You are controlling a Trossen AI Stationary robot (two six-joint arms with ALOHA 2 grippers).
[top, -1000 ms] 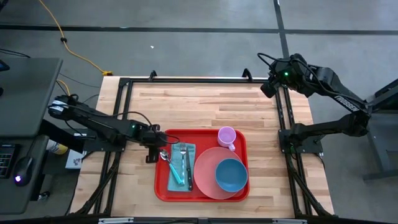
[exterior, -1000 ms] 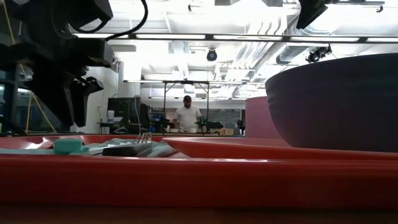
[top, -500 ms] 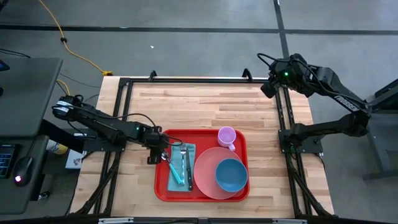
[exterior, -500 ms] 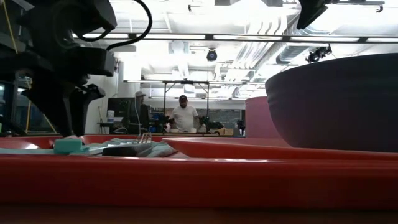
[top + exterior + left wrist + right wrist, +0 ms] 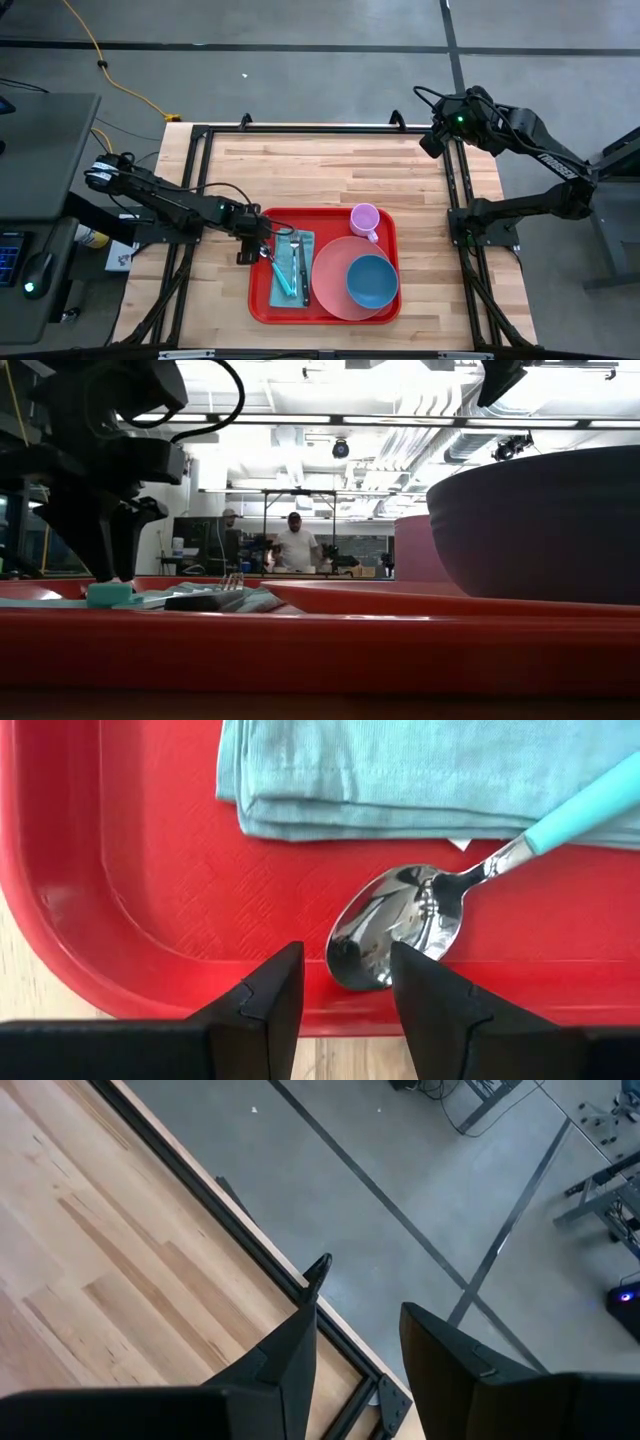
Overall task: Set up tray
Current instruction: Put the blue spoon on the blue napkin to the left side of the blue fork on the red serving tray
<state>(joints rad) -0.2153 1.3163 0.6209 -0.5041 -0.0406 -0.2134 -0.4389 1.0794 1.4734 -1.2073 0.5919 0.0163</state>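
Observation:
The red tray lies at the table's near middle. On it are a folded teal napkin carrying a fork and a knife. A teal-handled spoon has its handle on the napkin and its bowl on the tray floor. My left gripper is open at the tray's far left corner, pointing down. Its fingers stand on either side of the spoon bowl's tip. My right gripper is open and waits off the table's far right corner.
The tray's right half holds a pink plate with a blue bowl on it, and a pink cup sits at the far right corner. Bare wood stretches from the tray to the far edge. People stand in the room beyond.
My left gripper has barely moved sideways, staying at the tray's far left corner. It has come down toward the spoon's bowl. The things on the tray have stayed put.

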